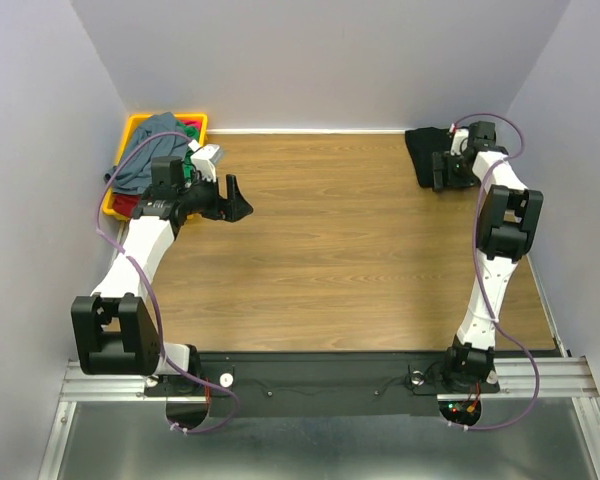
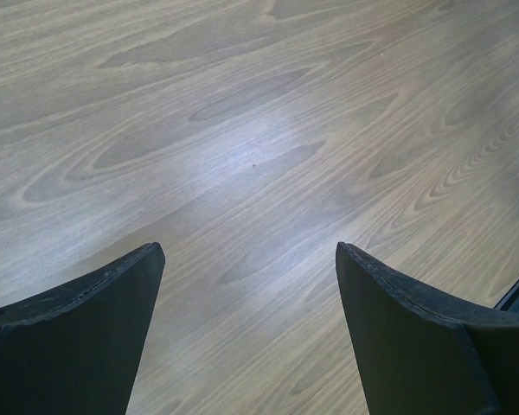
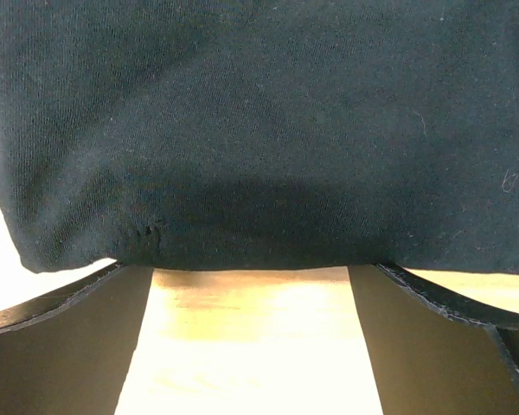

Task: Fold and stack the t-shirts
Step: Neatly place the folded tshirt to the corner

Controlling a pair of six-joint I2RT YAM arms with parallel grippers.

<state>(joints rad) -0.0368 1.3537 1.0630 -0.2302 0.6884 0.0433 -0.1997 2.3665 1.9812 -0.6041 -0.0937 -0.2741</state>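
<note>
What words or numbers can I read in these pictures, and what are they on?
None: no word, number or sign can be read anywhere.
The black shirt is plain cloth, the yellow tray shows no label, and the table is only wood grain.

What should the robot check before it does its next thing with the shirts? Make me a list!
1. Left tool open and empty: ok.
2. Right tool open and empty: ok. The black t-shirt lies just past its tips, not gripped.
3. Black t-shirt neatly folded: cannot tell. It looks like a compact bundle in the far right corner, but the arm hides part of it.
4. Left tool lined up with a shirt: not ok. Only bare table is under it.
5. All shirts folded: not ok. The grey-blue t-shirt is crumpled in the yellow tray.
</note>
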